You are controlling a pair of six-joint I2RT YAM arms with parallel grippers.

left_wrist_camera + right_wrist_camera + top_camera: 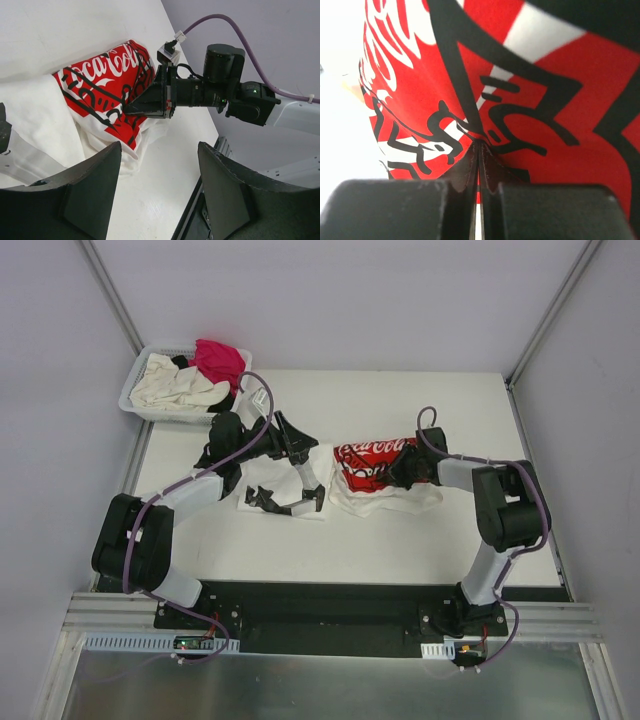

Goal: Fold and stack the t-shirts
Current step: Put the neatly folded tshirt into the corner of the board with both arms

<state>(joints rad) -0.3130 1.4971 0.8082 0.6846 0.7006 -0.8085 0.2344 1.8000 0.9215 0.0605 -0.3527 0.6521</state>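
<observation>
- Basket (pixel 140 405), far-left corner: shirts (pixel 185 385) lie heaped and unfolded.
- Printed shirt (pixel 375 462) lies rumpled mid-table; its fold looks barely begun, and a folded white shirt lies to its left.
- Right gripper (pixel 479 147) pinches the red print.
- Left gripper (pixel 290 504) hangs released nearby.
</observation>
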